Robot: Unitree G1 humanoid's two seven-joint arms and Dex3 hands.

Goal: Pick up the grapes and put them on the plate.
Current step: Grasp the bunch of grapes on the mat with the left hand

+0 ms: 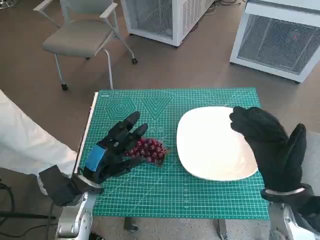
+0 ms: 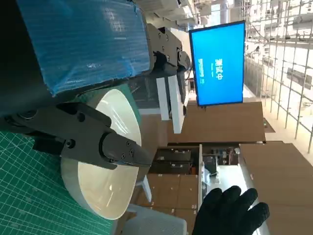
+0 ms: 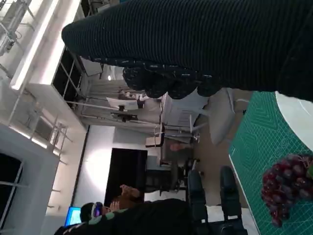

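Brown floor, grey chair [image 1: 80, 35], white cabinets [image 1: 277, 37], blue screen [image 2: 217, 63]

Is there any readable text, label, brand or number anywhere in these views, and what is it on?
Blue screen: a few white characters in the middle, turned sideways and too small to read.
Green mat: printed grid lines and geometric shapes; any ruler numbers along its edges are too small to read.
Plate, grapes, both hands: no text visible.
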